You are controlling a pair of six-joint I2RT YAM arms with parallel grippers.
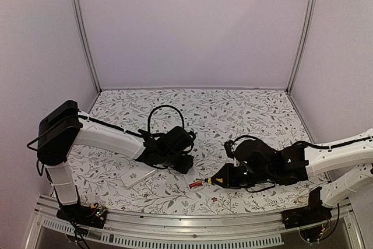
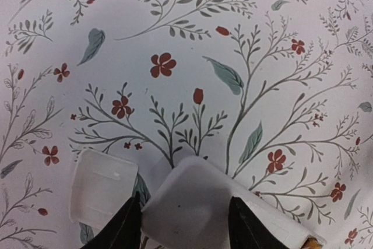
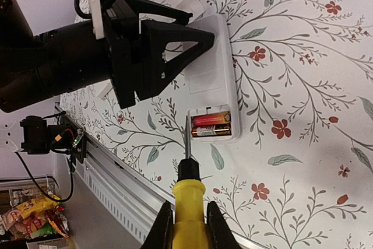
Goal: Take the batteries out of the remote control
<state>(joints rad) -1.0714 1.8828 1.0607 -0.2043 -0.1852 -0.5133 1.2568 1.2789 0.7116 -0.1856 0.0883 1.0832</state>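
While our right tool (image 3: 189,225) pinches the yellow handle of a screwdriver (image 3: 187,188), the blade points at the open end of a white remote (image 3: 213,68). The tip sits just beside two batteries, one red-orange and one mostly black, which lie side by side in their compartment. Our left tool (image 2: 183,225) grips the remote's other end, fingers pressed to its two sides, with the remote lying on the flowered bench (image 3: 303,86).

We judge the main risk to be a slipping blade. If it rides over a battery's rounded side instead of catching under it, it may skid off, gouge the plastic, or flick a cell across the bench. Prying could also twist the remote out of the left tool's hold, since that grip is far from the compartment.

We cannot tell whether the tip touches a battery or hovers above it. The left wrist view leaves most of the compartment out of frame. A small white panel (image 2: 102,193) lies beside the remote, possibly its cover; we cannot confirm that.
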